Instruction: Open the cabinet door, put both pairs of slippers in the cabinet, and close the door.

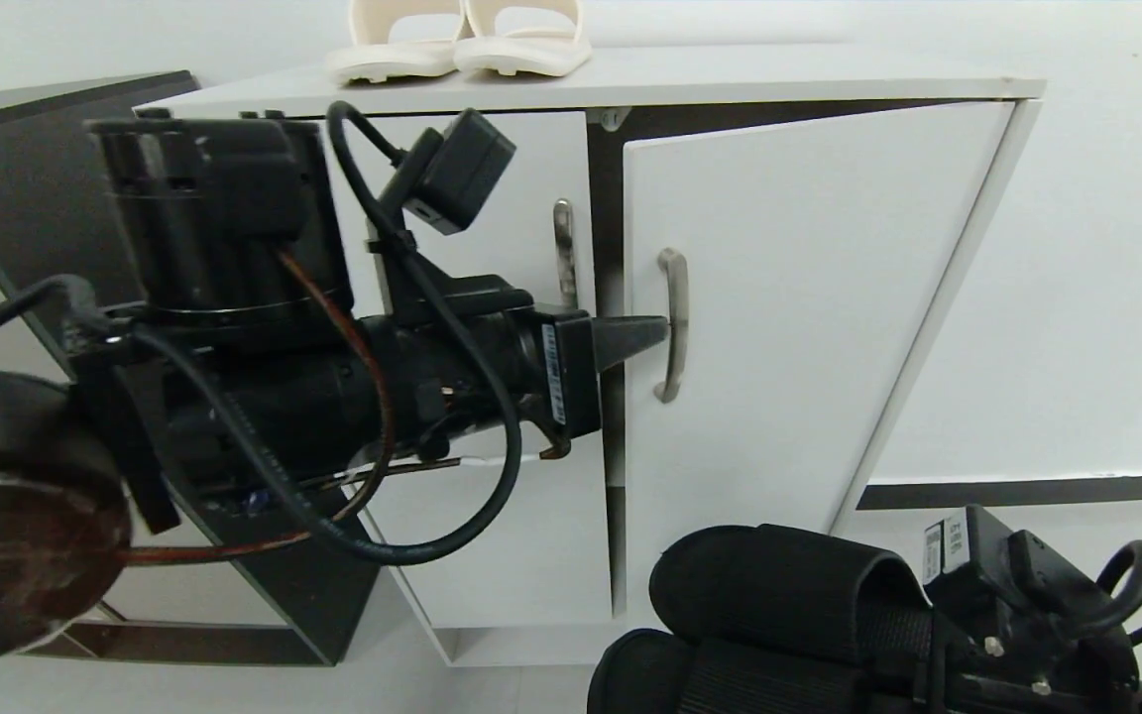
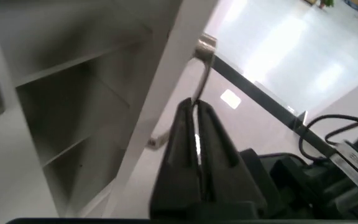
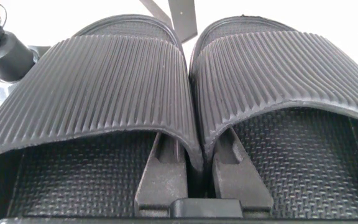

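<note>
The left gripper [image 1: 652, 329] is holding the metal handle [image 1: 678, 283] of the right door [image 1: 809, 297] of the cabinet [image 1: 571, 84]. Its fingers are pressing fully together on the middle of the bar, probably so that a pull is passing straight into the door and the bar is not slipping out. The door is standing partly open, with its handle edge out from the cabinet front and a dark gap beside it. Through this gap the shelves [image 2: 61, 68] inside the cabinet are showing. The right gripper [image 3: 197, 171] is hanging low in front of the cabinet, below the open door, and is carrying the black slippers [image 1: 779, 585]. One finger is sitting inside each slipper, and the two fingers are pinching the touching inner walls between them, so one grasp is keeping the pair together. The cream slippers [image 1: 462, 45] are lying side by side on top of the cabinet, near its front edge and above the shut left door. In my judgement the opening is too narrow for the black pair, so the door is needing a wider swing first.
</note>
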You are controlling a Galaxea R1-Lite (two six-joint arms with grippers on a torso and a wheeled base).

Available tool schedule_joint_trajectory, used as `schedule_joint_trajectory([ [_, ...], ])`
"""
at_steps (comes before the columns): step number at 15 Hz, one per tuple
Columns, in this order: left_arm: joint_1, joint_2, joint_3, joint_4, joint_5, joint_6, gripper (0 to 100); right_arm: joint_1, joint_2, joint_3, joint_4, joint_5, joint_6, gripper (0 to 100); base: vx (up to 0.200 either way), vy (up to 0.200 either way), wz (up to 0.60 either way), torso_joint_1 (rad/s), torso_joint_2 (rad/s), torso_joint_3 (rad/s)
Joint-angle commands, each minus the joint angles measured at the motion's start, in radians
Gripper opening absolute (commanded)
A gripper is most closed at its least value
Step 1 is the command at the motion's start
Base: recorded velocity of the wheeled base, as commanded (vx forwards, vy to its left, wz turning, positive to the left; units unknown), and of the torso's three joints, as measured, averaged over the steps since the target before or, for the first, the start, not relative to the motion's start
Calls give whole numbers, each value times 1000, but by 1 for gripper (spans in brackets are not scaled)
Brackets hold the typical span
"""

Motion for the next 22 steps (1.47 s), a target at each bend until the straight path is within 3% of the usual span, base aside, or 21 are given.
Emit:
schedule_joint_trajectory([
  [1,-7,-106,68,-13,12,4,0,7,-4,1,1,1,0,0,0,0,0,0,0,0],
  [3,16,-158,74,-5,22,4,0,10,-4,-1,30,1,0,0,0,0,0,0,0,0],
  [7,100,-62,7,-9,15,-1,0,10,-5,-1,33,0,0,0,0,0,0,0,0,0],
  [11,102,102,-136,-7,21,-13,0,13,4,-7,38,-7,-9,0,0,0,0,0,0,0],
  [12,102,135,-165,-9,21,-44,0,15,4,-12,48,-13,-9,0,0,0,0,0,0,0],
  [14,100,167,-203,-9,21,-67,0,21,4,-22,71,-19,-9,0,0,0,0,0,0,0],
  [20,99,178,-211,-13,19,-75,0,36,18,-13,76,-20,-7,0,0,0,0,0,0,0],
  [22,74,164,-192,-18,21,-87,0,62,5,-9,122,-20,-7,0,-200,0,0,5,2,2],
])
